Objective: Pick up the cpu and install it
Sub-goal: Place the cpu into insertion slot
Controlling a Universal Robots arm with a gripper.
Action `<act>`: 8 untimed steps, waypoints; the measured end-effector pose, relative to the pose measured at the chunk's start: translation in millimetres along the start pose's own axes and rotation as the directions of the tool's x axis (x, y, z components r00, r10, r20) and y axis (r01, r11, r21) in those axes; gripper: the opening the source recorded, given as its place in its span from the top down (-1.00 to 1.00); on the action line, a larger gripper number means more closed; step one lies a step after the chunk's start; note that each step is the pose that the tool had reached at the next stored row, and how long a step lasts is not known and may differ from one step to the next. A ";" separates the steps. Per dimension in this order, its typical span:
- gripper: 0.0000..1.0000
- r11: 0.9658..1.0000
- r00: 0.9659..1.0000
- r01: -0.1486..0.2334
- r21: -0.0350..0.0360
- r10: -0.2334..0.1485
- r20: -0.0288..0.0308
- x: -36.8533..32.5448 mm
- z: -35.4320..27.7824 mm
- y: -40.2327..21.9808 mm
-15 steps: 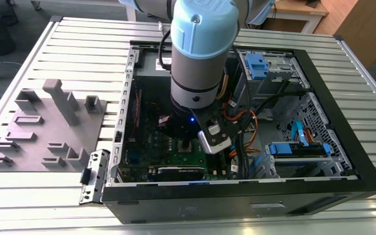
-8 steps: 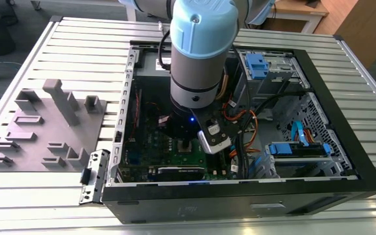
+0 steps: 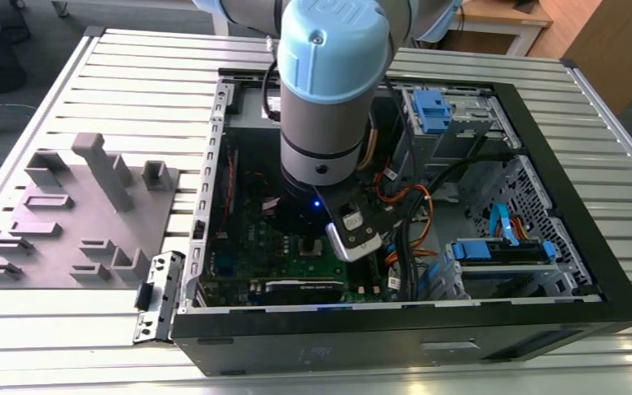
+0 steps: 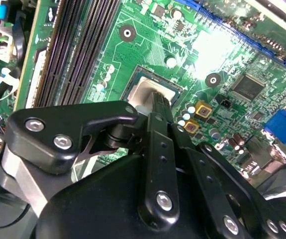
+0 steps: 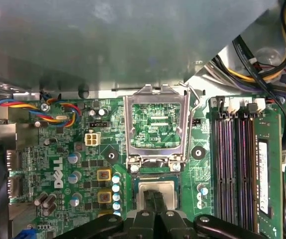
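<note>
In the exterior view the slatted aluminium table carries an open computer case, with a grey moulded fixture block lying at nine o'clock from it. The robot arm reaches down into the case and ends at roughly eight o'clock from the case's centre. There the green motherboard lies flat, its memory slots running alongside the processor socket. The socket's silver load frame is swung open and stands up clear of the socket. The gripper has its fingers drawn together with nothing clamped between them. In the second wrist view the gripper sets its tips over the middle of the cpu. Whether they press on it or hover just above cannot be told. In the first wrist view the cpu lies flat in the socket, beside the frame's hinge. It looks placed but not yet locked down. The chip is likely light, stiff and smooth on top, and fragile on its underside. It is best taken by two opposite edges and kept level, though those edges look barely exposed now.
</note>
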State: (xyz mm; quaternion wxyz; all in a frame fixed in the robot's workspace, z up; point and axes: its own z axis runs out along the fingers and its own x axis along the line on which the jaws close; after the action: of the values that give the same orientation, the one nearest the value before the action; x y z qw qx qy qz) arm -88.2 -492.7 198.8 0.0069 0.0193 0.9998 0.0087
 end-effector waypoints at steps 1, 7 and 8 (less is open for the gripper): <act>0.79 1.000 1.000 -0.001 0.000 0.001 0.000 -0.7 0.2 0.0; 0.79 1.000 1.000 -0.006 0.001 0.006 0.000 -5.3 1.7 0.2; 0.79 1.000 1.000 -0.006 0.002 0.006 0.000 -5.3 2.4 0.2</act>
State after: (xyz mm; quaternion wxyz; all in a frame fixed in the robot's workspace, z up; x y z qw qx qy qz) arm -83.0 -492.7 196.4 0.0070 0.0222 0.9997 0.0079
